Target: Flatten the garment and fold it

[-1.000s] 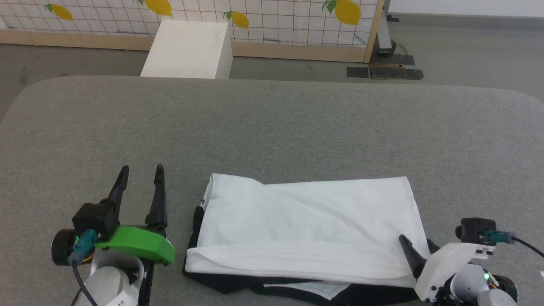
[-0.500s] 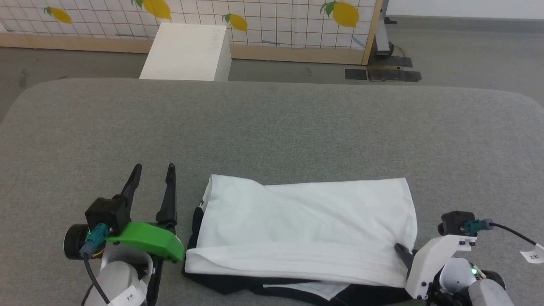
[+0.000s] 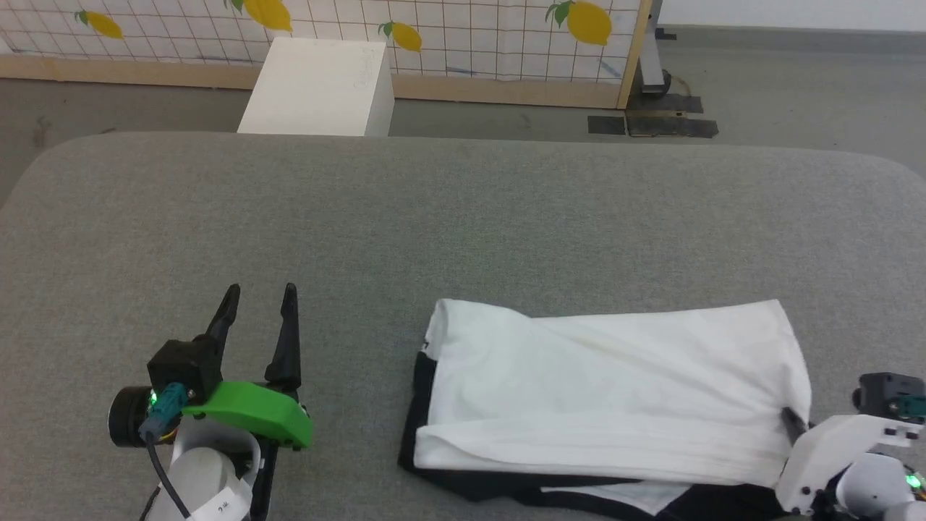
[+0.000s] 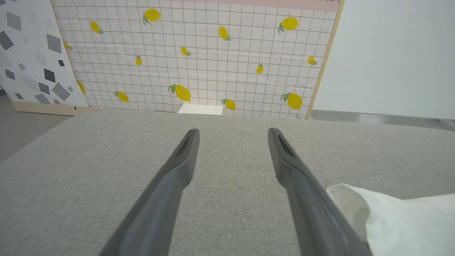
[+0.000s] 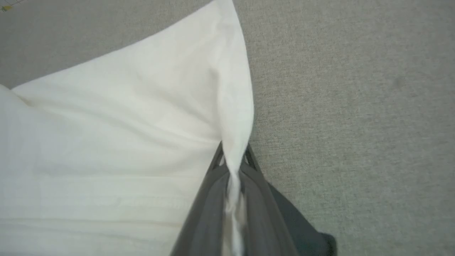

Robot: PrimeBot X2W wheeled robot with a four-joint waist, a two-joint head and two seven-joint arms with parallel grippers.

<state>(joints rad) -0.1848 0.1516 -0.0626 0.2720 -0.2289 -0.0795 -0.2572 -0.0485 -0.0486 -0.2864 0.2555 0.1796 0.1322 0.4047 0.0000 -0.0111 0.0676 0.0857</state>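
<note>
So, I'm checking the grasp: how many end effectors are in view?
2. The left end effector is open over the grey table, left of the raglan shirt. The right end effector is at the shirt's right edge, shut on a pinch of white fabric.

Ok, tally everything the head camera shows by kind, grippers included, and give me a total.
Soft white-and-black fabric shirt: 1
Dark two-fingered grippers: 2 (left gripper open, right gripper shut on the shirt)
White rectangular box: 1
Total: 4

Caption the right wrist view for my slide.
Right gripper shut on the garment's white edge, grey fabric surface beside it.
</note>
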